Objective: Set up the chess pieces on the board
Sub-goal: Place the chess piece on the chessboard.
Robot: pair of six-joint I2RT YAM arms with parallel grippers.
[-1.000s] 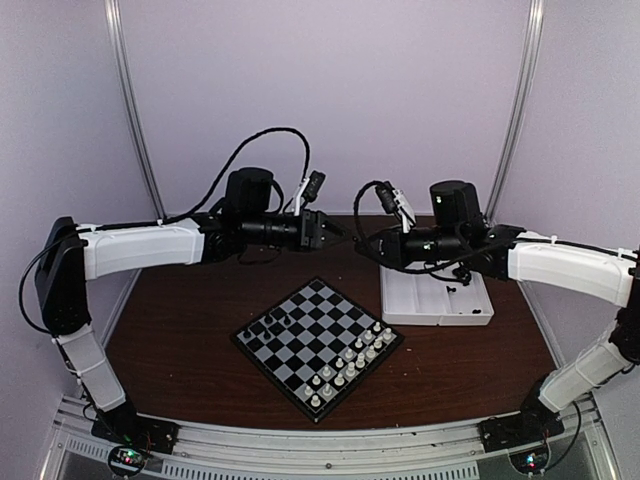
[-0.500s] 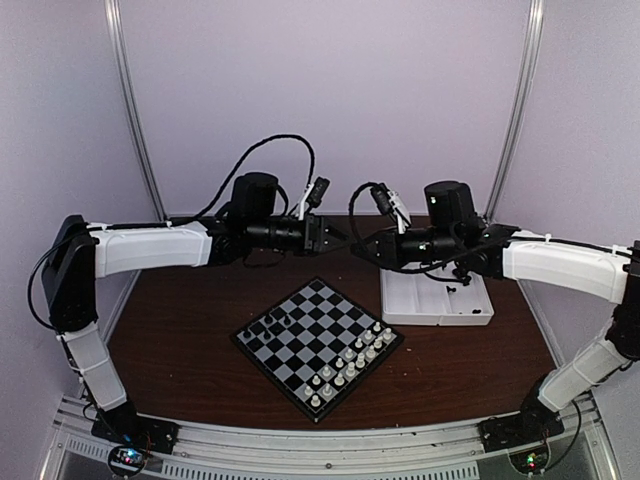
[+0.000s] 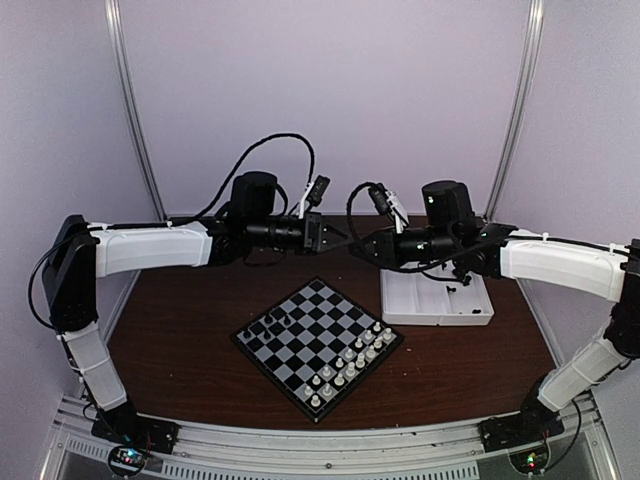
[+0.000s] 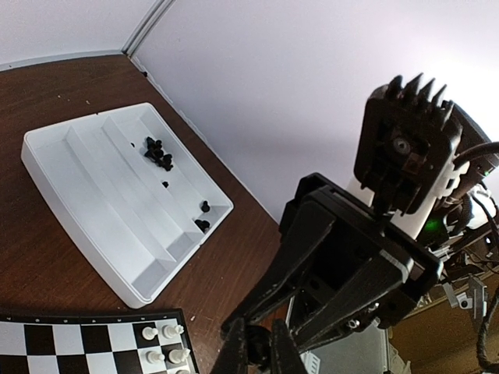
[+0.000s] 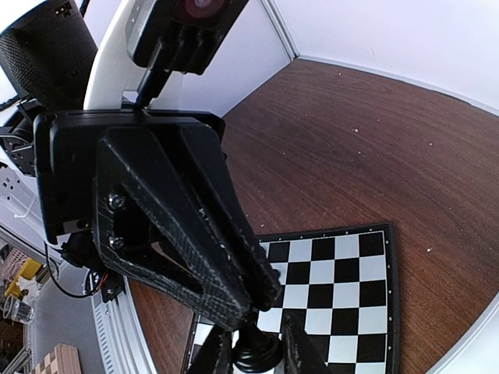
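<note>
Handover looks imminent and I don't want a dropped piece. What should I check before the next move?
1. Right gripper clamps the black chess piece: ok.
2. Left gripper shut, its tips at the piece's top: ok.
3. Left gripper really gripping the piece: cannot tell.
4. Both grippers meet in the air, off the board: ok.
5. Free squares on the board's black side: ok.
6. More black pieces waiting in the tray: ok.
</note>
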